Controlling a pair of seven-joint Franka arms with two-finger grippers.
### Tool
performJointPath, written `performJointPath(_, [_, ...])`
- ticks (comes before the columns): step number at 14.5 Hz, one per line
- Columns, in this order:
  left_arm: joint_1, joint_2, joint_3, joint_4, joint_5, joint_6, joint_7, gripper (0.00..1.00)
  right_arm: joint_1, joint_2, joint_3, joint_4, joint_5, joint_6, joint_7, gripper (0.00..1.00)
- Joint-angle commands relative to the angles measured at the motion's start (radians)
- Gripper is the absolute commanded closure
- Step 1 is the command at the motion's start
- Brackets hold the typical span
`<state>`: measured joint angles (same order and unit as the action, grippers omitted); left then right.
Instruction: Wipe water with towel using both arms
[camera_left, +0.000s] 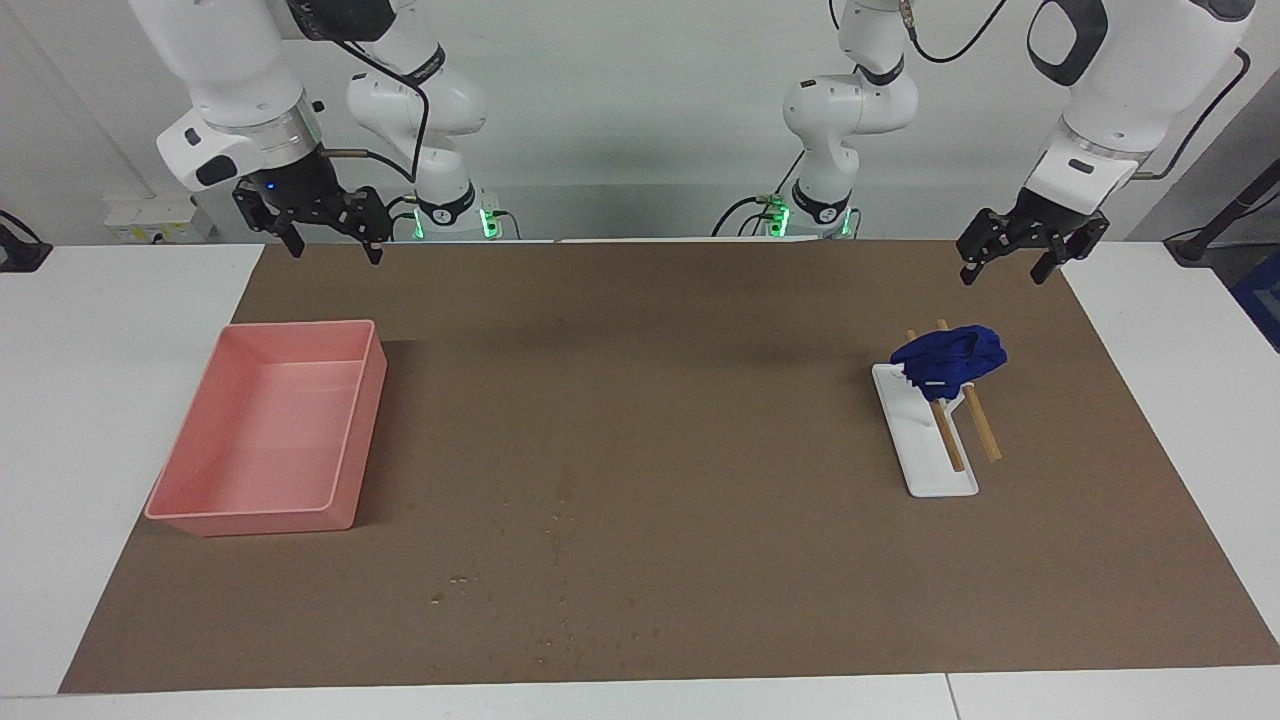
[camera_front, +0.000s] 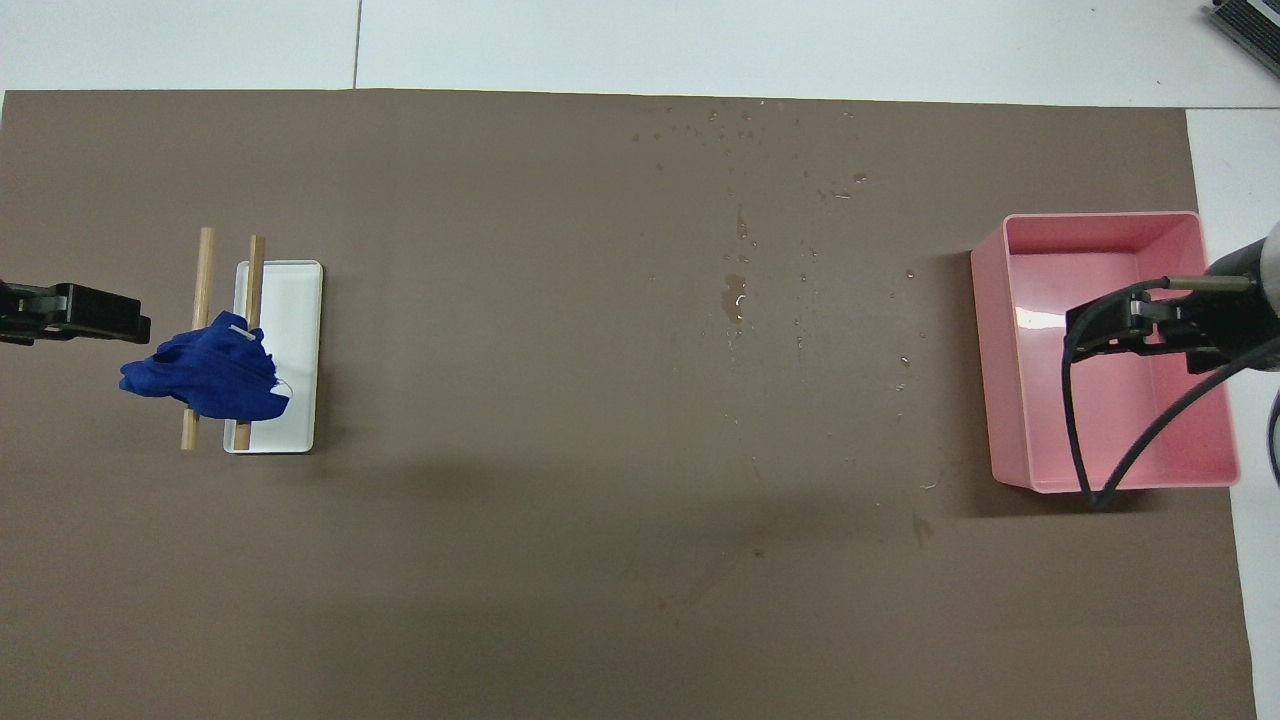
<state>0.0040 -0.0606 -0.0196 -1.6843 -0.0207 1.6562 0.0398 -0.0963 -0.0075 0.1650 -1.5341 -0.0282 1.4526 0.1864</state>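
Currently, both my left gripper (camera_left: 1022, 252) and right gripper (camera_left: 322, 222) hang open. Towel (camera_left: 948, 358), draped over two wooden rods (camera_left: 968, 415), looks soft, light; pinch its bunched crown. Water (camera_left: 548, 590) beads at its eight o'clock.

You have the towel (camera_left: 948, 359) draped over two sticks (camera_left: 981, 425) on a rack (camera_left: 925, 445) toward the left arm's end of the mat (camera_left: 660, 420). The tray (camera_left: 275, 440) lies toward the right arm's end. The water (camera_front: 737, 295) is scattered between them, mostly farther from the robots.
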Motion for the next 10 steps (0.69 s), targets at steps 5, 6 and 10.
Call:
performJointPath(5, [0.002, -0.022, 0.007, -0.028, 0.018, 0.004, 0.000, 0.00, -0.011, -0.022, 0.007, -0.023, 0.002, 0.002, -0.001, 0.00])
performJointPath(6, [0.005, -0.028, 0.009, -0.032, 0.018, 0.002, -0.006, 0.00, -0.011, -0.022, 0.007, -0.024, 0.004, 0.000, -0.001, 0.00])
performJointPath(10, [-0.002, -0.077, 0.009, -0.170, 0.018, 0.164, -0.440, 0.00, -0.014, -0.023, 0.005, -0.023, 0.004, 0.000, 0.002, 0.00])
